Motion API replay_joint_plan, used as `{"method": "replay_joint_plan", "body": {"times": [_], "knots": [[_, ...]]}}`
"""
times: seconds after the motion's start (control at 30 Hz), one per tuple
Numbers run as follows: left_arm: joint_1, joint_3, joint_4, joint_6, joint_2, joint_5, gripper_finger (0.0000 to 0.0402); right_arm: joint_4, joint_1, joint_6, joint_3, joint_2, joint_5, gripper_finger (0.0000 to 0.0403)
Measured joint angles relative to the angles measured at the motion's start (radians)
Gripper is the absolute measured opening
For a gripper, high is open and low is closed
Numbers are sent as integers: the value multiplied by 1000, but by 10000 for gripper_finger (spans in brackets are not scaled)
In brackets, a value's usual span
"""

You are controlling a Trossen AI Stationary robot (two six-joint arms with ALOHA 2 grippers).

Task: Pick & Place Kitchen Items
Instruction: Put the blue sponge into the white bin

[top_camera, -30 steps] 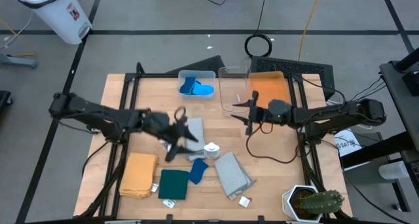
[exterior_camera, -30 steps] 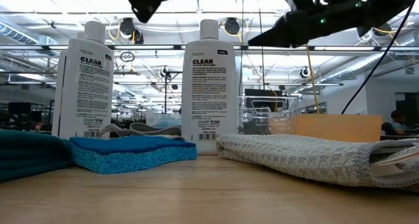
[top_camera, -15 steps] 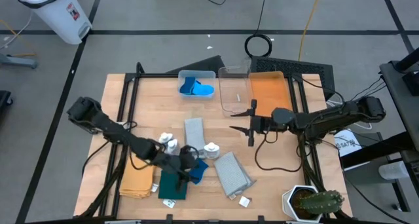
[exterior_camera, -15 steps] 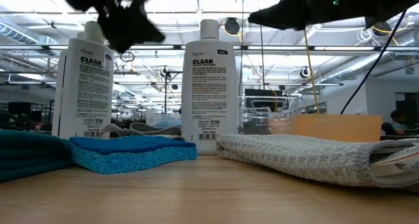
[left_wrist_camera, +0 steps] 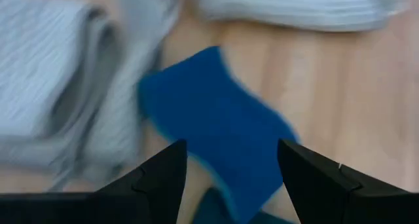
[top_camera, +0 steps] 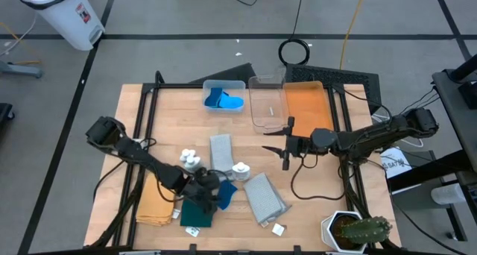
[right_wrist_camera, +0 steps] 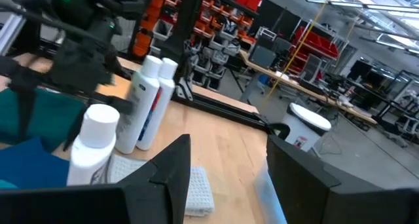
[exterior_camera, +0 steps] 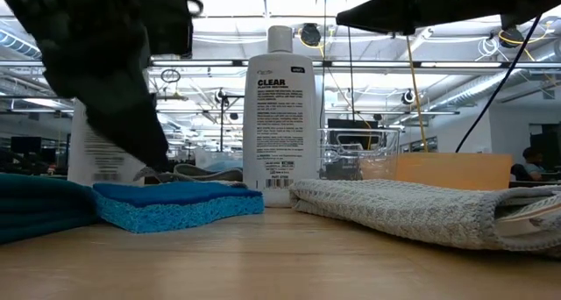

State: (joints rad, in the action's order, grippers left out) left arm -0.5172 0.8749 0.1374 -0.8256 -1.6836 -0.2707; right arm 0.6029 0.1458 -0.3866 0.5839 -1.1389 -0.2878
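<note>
A small blue sponge lies flat on the table between a dark green folded cloth (top_camera: pixel 197 211) and a grey folded cloth (top_camera: pixel 264 197). My left gripper (top_camera: pixel 215 189) (left_wrist_camera: pixel 229 185) hovers just over its left end, slanting down, open, with a finger on either side and nothing held. Two white bottles (top_camera: pixel 190 159) stand together, and a third (top_camera: pixel 240 169) (exterior_camera: pixel 279 107) stands beside another grey cloth (top_camera: pixel 221 150). A mustard-yellow cloth (top_camera: pixel 157 199) lies at the near left. My right gripper (top_camera: pixel 285 144) waits raised at mid-right, open.
A small clear bin (top_camera: pixel 224 97) holding blue pieces, a larger clear bin (top_camera: pixel 268 103) and an orange tray (top_camera: pixel 307 106) stand along the far edge. A potted cactus (top_camera: pixel 358 231) sits at the near right corner. Bare wood shows at the far left.
My left gripper has swung from the table's middle toward the near edge and come down, rolling as it went, until it hangs over the blue sponge; the two bottles it covered now show. My right gripper has drifted slightly toward the near edge.
</note>
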Motion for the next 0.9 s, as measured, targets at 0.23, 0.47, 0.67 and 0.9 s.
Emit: {"method": "replay_joint_plan", "body": {"times": [0.23,0.47,0.67,0.9], "knots": [[5,0,23,-50,0,0,241,7,0,0,0,0,0,169],[40,0,-11,-79,-44,43,241,7,0,0,0,0,0,169],[70,3,-50,-85,-108,154,241,3,0,5,0,0,0,169],[85,3,-72,-96,-107,166,241,6,0,7,-1,0,0,169]]}}
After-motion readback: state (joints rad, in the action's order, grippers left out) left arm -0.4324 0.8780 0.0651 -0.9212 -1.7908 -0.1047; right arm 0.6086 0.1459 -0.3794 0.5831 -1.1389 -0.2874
